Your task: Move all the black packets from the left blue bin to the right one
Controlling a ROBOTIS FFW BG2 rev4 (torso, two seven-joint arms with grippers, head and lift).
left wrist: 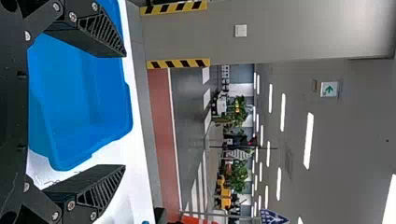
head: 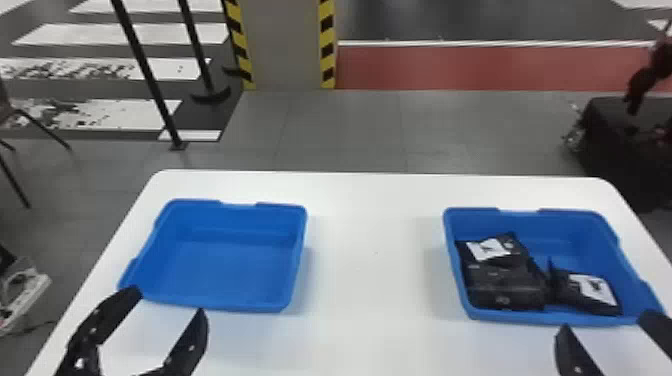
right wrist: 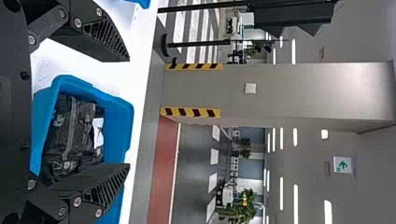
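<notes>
Hovering our left gripper (head: 168, 301) and right gripper (head: 606, 321), fingers apart | black packets (head: 505, 287) bunched inside right blue bin (head: 575, 232) | nothing clamped, we judge, because our transfer looks finished

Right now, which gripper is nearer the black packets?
Right: the right gripper is by the right bin, which holds the packets; the left gripper is by the empty left bin.
</notes>
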